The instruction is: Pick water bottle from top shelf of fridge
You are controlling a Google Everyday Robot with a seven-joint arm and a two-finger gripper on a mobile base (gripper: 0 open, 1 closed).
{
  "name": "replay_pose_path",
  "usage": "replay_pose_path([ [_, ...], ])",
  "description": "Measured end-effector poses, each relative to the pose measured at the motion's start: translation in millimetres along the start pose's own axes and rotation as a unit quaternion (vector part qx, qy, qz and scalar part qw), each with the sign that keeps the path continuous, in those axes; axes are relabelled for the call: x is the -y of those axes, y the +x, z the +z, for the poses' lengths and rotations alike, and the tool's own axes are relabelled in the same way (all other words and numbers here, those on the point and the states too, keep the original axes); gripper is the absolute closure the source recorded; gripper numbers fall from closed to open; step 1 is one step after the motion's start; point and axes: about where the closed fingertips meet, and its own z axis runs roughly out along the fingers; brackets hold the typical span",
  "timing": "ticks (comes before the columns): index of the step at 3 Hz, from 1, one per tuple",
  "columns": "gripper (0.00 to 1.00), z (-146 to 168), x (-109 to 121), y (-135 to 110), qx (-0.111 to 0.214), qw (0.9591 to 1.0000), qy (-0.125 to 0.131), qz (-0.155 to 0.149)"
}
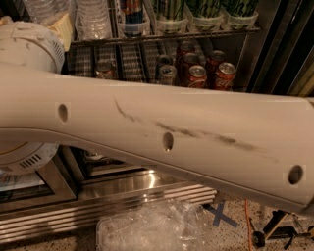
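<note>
My arm's thick beige link [167, 132] crosses the whole view from left to right and hides much of the fridge [274, 44]. My gripper is partly in view at the upper left. Behind the arm, a grey wire rack [162, 37] carries clear plastic trays along its front edge; I cannot tell whether it is the top shelf. On its left stand the lower parts of clear ribbed plastic bottles [93, 17]; their caps and labels are cut off by the top edge, so I cannot tell if one is the water bottle.
Green-patterned cans in clear trays [206, 12] stand on the same rack. Red soda cans [196, 73] line the rack below. The louvred steel base [122, 201] runs low. Crumpled clear plastic [157, 228] and a blue tape cross [221, 215] lie on the speckled floor.
</note>
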Motion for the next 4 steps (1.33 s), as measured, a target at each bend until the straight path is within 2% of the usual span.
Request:
replay_pose_path([
  [1,0.36,1.4,1.3,4.3,-0.009,0.9999,0.007,0.004],
  [2,0.37,3.1,-1.0,3.0,-0.005,1.0000,0.004,0.004],
  [4,0.41,18.2,5.2,10.5,0.001,0.9999,0.014,-0.008],
])
